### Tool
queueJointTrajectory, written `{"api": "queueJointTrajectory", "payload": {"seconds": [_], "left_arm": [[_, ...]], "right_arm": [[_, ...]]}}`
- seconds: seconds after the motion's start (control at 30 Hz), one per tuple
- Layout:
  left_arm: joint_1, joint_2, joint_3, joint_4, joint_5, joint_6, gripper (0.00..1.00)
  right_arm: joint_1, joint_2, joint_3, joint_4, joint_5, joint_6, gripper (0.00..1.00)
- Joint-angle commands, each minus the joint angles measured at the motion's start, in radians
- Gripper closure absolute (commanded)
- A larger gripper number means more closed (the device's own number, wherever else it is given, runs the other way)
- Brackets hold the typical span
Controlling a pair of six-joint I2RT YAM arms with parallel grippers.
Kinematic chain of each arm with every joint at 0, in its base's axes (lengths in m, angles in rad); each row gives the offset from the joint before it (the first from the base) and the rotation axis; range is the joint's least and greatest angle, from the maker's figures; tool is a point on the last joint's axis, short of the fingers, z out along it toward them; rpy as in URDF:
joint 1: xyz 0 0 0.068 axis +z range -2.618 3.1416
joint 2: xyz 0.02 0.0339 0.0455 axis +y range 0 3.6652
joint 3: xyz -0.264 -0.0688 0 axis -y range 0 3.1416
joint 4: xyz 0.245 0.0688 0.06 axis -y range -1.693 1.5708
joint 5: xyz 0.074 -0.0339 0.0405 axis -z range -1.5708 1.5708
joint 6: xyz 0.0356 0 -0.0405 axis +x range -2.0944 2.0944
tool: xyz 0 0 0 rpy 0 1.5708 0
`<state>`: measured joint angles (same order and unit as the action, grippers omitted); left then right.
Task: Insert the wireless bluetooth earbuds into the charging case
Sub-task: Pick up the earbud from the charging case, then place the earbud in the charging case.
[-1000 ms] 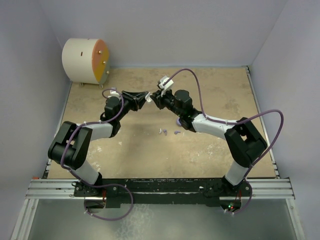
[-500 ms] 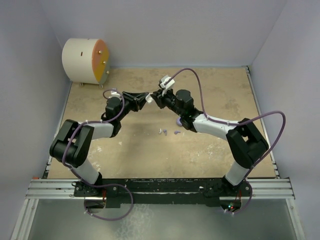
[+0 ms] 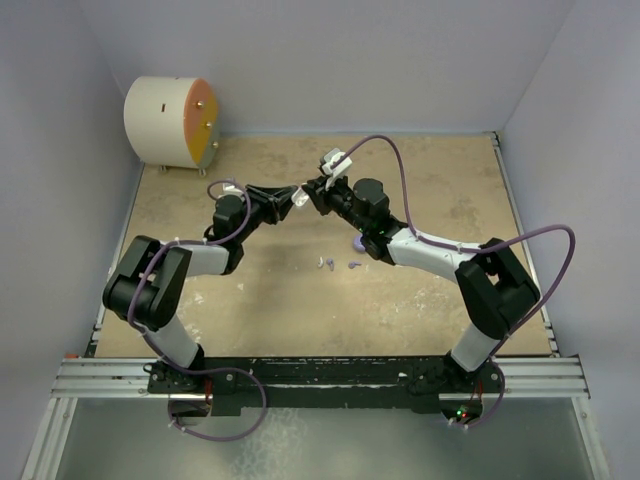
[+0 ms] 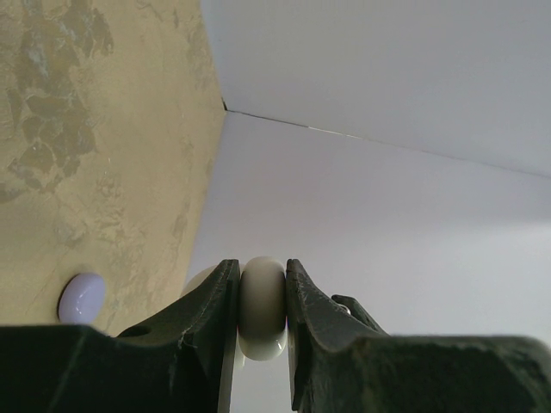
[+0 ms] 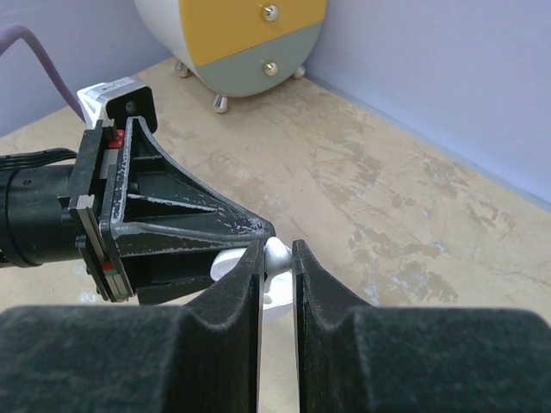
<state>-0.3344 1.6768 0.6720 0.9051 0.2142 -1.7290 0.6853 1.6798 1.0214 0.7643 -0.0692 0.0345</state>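
Charging case clamped in left tool, right tool pinching whitish earbud just beside it

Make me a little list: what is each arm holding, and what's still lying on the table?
left end effector: shut on the white case half, held up in the air
right end effector: shut on a tiny white piece, probably an earbud
where they are: tips nearly meeting, above the middle
lying on the table: loose earbuds; lilac case half, partly under the right arm
back left corner: white drum with an orange face
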Motion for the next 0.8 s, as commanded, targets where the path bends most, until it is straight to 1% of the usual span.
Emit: {"api": "queueJointTrajectory", "payload": {"seconds": [0.0, 0.77], "left_arm": [[-0.004, 0.021, 0.037, 0.075, -0.01, -0.023, 1.0], [-0.006, 0.012, 0.063, 0.083, 0.005, -0.018, 1.0]], "right_arm": [[-0.002, -0.052, 0.0, 0.058, 0.016, -0.011, 0.83], [-0.002, -0.038, -0.002, 0.058, -0.007, -0.011, 0.84]]}}
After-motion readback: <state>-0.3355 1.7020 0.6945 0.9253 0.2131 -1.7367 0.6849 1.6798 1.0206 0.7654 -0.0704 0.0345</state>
